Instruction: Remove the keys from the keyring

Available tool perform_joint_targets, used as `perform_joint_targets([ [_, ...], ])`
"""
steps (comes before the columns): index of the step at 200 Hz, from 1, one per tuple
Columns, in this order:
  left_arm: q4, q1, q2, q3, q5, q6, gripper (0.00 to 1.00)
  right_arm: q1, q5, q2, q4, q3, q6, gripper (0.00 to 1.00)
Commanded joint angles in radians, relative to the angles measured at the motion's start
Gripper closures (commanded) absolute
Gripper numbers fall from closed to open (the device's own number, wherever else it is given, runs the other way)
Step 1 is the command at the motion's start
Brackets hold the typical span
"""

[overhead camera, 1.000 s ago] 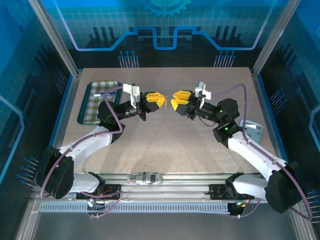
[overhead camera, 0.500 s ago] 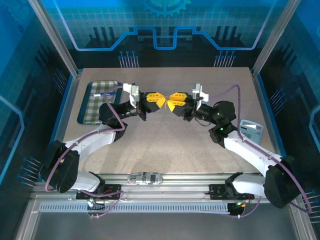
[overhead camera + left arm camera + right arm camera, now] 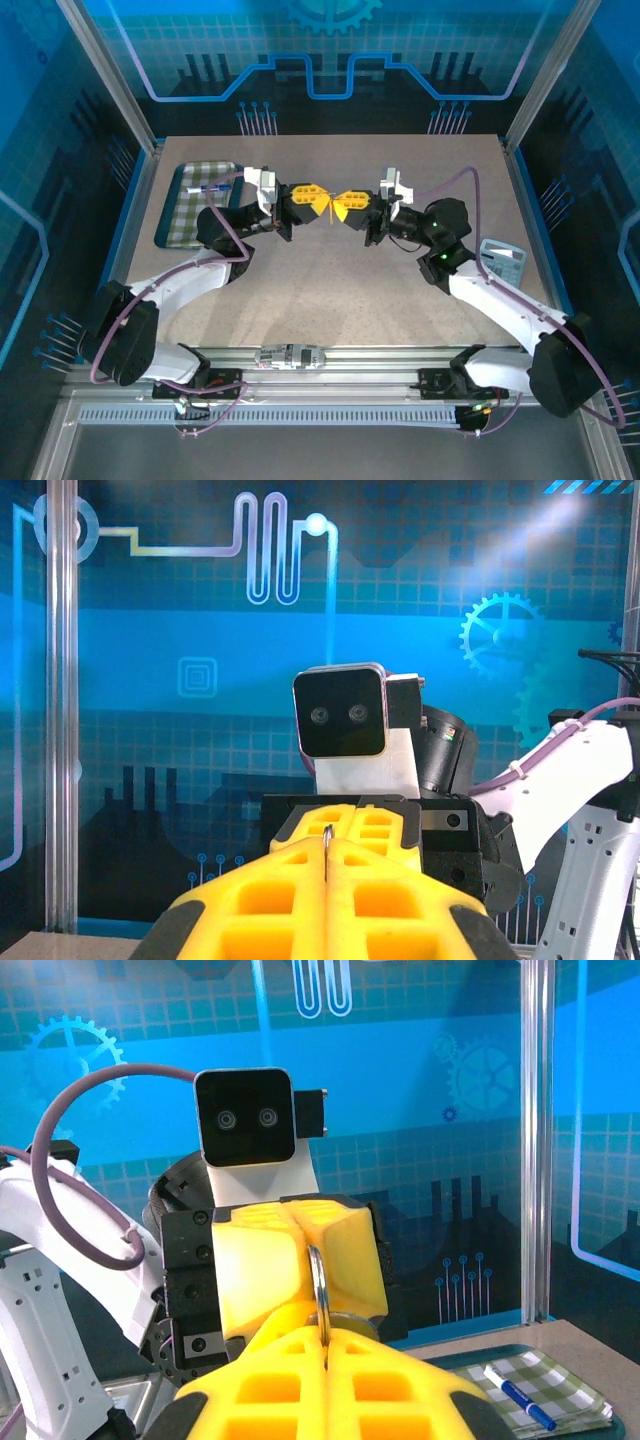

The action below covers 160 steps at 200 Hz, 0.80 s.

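Both arms reach in over the middle of the table [image 3: 330,300], a little toward its far edge, and their grippers meet tip to tip, raised off the surface. The left gripper [image 3: 324,199] has its yellow fingers pressed together. In its own wrist view a thin metal loop pokes up out of the seam between them. The right gripper [image 3: 343,204] faces it head-on, and its yellow fingers are pressed together too.

From the right wrist the keyring [image 3: 317,1278] shows as a bright metal ring standing on edge between the two sets of fingertips. Its upper part lies against the closed seam of the left fingers and its lower part runs down into the seam of the right fingers, so both grippers pinch it. I cannot tell the keys apart from the ring in either wrist view, and from above the whole bunch is too small to pick out between the tips.

A green checked tray [image 3: 185,215] lies at the far left corner of the table with a blue and white pen [image 3: 210,188] on it. A calculator [image 3: 500,262] lies at the table's right edge, well apart from the grippers
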Motion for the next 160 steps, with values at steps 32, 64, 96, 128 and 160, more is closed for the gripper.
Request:
perform_joint_targets([
  [32,0.027,0.012,-0.031,-0.023,0.012,-0.027,0.82,-0.007,0.012,-0.066,-0.226,0.079,-0.146,1.00],
  [64,-0.039,0.092,-0.088,-0.044,0.003,-0.070,0.77,-0.009,0.031,-0.091,-0.657,0.221,-0.367,1.00],
  [96,-0.437,0.131,-0.218,-0.023,0.019,0.116,0.71,-0.003,0.117,-0.046,-1.164,0.417,-0.599,1.00],
  [128,-0.958,0.131,-0.310,0.074,0.009,0.407,0.61,0.045,0.262,0.046,-1.502,0.585,-0.756,1.00],
  [160,-1.397,0.113,-0.304,0.213,0.067,0.669,0.60,0.116,0.390,0.124,-1.686,0.692,-0.864,1.00],
])
